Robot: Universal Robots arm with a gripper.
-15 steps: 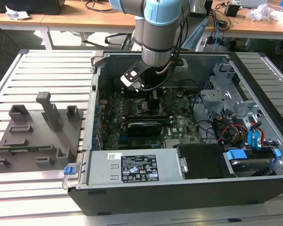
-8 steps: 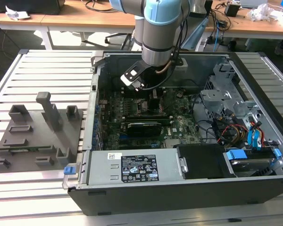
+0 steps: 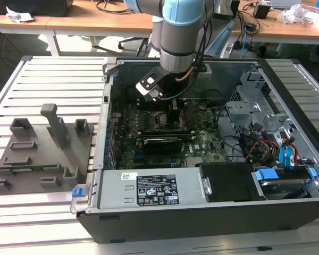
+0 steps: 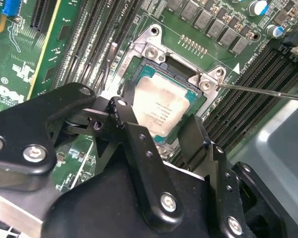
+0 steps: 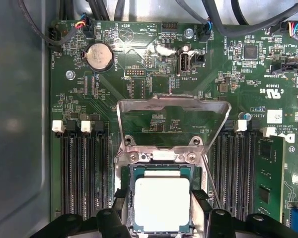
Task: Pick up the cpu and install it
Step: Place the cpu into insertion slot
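Here, the gripper [image 4: 158, 123] is reaching down into the open computer case [image 3: 165, 223], its two black fingers [image 4: 139, 144] standing part open on either side of the cpu [image 5: 162, 203]. The cpu is lying flat in the socket [image 5: 161, 169] on the green motherboard [image 5: 139, 74], with the socket's metal load plate [image 5: 174, 105] standing swung open just beside it.

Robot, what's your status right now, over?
Gripper down inside the case, right above the cpu. Cpu flat in its socket. Hold-down frame swung open, clear of it.

Grey arm [image 3: 175, 48], blue cap [image 3: 183, 10]; black screwed tool [image 4: 159, 124].
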